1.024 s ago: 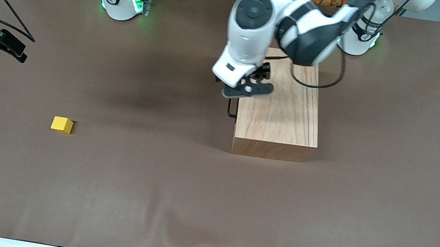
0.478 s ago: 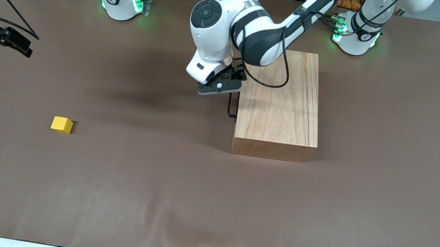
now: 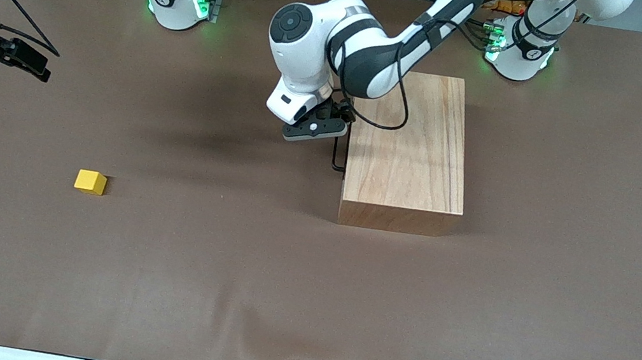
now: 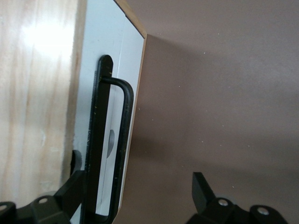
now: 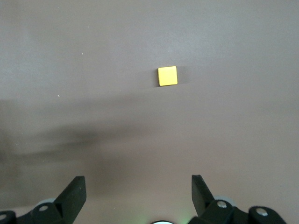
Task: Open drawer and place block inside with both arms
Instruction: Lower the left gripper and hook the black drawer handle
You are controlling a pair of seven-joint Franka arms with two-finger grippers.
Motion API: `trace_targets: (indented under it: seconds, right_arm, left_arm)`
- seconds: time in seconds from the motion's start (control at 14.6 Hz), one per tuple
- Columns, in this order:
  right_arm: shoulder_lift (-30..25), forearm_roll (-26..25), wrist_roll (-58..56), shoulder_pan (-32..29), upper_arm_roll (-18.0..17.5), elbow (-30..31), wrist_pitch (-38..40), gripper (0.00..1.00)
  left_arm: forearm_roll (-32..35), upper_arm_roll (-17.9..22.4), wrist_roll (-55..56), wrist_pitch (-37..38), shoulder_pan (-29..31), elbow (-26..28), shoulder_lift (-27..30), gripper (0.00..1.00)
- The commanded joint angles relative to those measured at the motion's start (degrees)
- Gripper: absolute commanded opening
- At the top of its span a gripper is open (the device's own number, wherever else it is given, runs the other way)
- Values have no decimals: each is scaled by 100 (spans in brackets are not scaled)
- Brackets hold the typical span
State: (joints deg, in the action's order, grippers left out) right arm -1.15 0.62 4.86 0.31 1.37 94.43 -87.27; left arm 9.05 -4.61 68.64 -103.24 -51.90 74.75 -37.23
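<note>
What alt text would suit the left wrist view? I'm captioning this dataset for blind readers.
The open left gripper straddles the black wire handle on the shut drawer, whose white front lies flush with the wooden box. One finger is by the box, the other over the bare brown table.

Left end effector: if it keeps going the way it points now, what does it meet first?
Probably the drawer's black handle: the left end effector is open with the handle between its fingers, one finger beside the drawer's white front. Depth is unclear.
</note>
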Motion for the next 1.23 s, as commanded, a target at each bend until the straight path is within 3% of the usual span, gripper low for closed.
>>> trace_targets:
  seconds: [0.0,1.16]
  right_arm:
    - [-8,79,-100,-92,-31,75,-193,100]
    - [45,61,-108,-189,-23,418,-651,100]
  left_arm:
    - [185,48,133,5,-83,-189,-170,100]
    - [334,48,-368,-258,-66,-154,-522,100]
